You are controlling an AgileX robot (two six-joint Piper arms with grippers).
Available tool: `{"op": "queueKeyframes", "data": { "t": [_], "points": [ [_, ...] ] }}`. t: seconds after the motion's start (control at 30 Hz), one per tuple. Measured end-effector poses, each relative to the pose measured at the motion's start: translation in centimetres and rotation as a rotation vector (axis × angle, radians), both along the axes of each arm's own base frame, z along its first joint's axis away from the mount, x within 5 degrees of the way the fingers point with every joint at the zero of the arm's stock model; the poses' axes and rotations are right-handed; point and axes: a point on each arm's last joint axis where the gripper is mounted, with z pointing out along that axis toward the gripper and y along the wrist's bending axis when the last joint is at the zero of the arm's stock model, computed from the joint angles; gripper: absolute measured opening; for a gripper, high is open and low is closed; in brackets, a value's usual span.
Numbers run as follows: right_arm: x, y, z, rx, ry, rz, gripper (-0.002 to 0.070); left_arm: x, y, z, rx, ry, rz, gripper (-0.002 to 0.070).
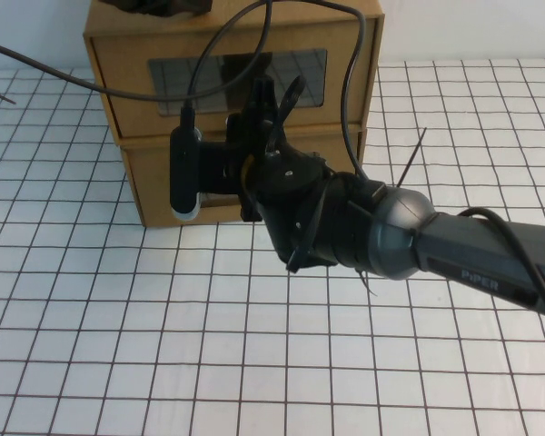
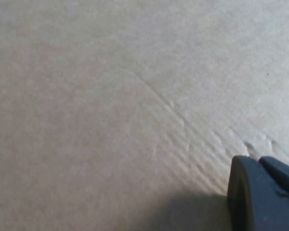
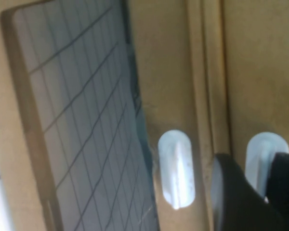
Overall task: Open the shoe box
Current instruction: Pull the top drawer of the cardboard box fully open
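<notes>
Right arm [image 1: 454, 254] fills the high view. It comes in from 4 o'clock and reaches toward 11, wrist rolled, camera pod [image 1: 183, 173] on its 9 o'clock side. "PiPER" in white on the forearm is the only readable text. Cables [image 1: 227, 36] loop over the box fronts, and zip-tie tails stick out off the wrist.

Shoe box [image 1: 236, 54] sits at 12 o'clock on the grid bench [image 1: 163, 345], brown cardboard with a dark window, shut, stacked on a second box [image 1: 150, 186]. The arm hides most of that lower front. A dark object [image 1: 154, 5] on the stack's top at 11 o'clock is cropped, so no ID.

Right end effector [image 3: 255, 168] is at the box fronts, released. Its fingers [image 3: 233, 192] are apart on either side of a white tab [image 3: 265, 147]. A second tab [image 3: 176, 168] sits just beside it, across a seam, next to the window [image 3: 82, 125]. Cannot tell which tab belongs to which box.

Left end effector [image 2: 262, 190] is tight against creased bare cardboard [image 2: 111, 106]. Clenched or released: cannot tell.
</notes>
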Motion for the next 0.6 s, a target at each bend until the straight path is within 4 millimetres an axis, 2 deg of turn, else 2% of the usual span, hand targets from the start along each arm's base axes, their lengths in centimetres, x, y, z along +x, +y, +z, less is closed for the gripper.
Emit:
{"op": "queueKeyframes", "data": {
  "t": [0.37, 0.43, 0.53, 0.6],
  "points": [
    [0.07, 0.14, -0.04, 0.034, -0.015, -0.011, 0.0143, 0.0, 0.0, 0.0, 0.0, 0.0, 0.0, -0.0002],
    [0.08, 0.15, -0.09, 0.033, -0.015, -0.011, 0.0117, 0.0, 0.0, 0.0, 0.0, 0.0, 0.0, -0.0002],
    [0.15, 0.08, -0.04, 0.027, -0.022, -0.011, 0.0036, 0.0, 0.0, 0.0, 0.0, 0.0, 0.0, -0.0002],
    [0.16, 0.09, -0.02, 0.024, -0.026, -0.009, 0.0017, 0.0, 0.0, 0.0, 0.0, 0.0, 0.0, -0.0002]
  ]
}}
